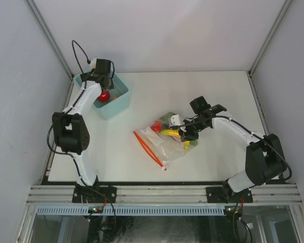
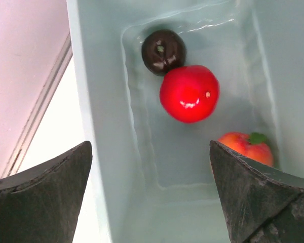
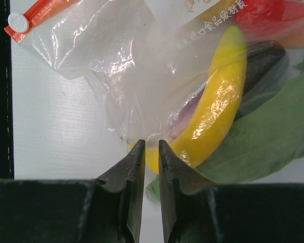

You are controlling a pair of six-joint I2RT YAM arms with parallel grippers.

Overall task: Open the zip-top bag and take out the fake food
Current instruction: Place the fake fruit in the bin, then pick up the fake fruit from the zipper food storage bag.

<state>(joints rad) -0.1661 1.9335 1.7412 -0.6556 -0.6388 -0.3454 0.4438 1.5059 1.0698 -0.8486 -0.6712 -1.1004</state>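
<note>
The clear zip-top bag (image 1: 162,144) lies mid-table, its orange-red zip strip (image 1: 148,148) towards the front left. In the right wrist view the bag (image 3: 116,61) holds a yellow banana (image 3: 220,101), a purple eggplant (image 3: 266,58), a green leaf (image 3: 263,136) and a red piece (image 3: 273,20). My right gripper (image 3: 151,144) is nearly closed, held above the bag, near the banana's tip. My left gripper (image 2: 151,197) is open and empty over the teal bin (image 2: 106,126). The bin holds a red apple (image 2: 188,93), a dark round piece (image 2: 163,50) and an orange peach (image 2: 245,147).
The teal bin (image 1: 116,104) stands at the table's back left, next to the left wall rail. The black table edge (image 3: 0,91) runs beside the bag's zip slider (image 3: 17,21). Grey walls enclose the table on three sides.
</note>
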